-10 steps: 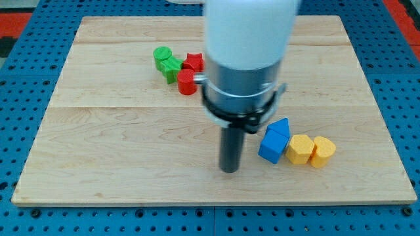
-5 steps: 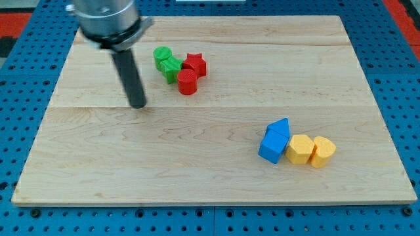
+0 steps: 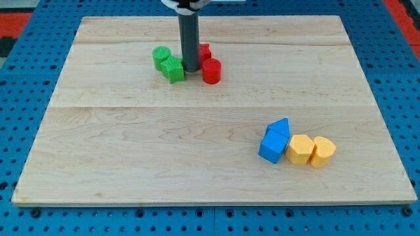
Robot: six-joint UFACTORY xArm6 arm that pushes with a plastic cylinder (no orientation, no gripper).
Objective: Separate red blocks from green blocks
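Two green blocks sit at the view's upper left of centre: a round one [image 3: 161, 57] and a star-like one [image 3: 174, 69] touching it. My tip [image 3: 191, 69] stands just right of the green star-like block, between the greens and the reds. A red cylinder [image 3: 211, 71] lies right of my tip with a small gap. A red star block [image 3: 205, 52] sits behind it, partly hidden by the rod.
Two blue blocks [image 3: 275, 141] and two yellow blocks [image 3: 312, 151] form a row at the view's lower right. The wooden board [image 3: 131, 157] lies on a blue pegboard.
My tip moved from the board's left into the cluster, between greens and reds. The red cylinder and red star have shifted right, away from the green blocks.
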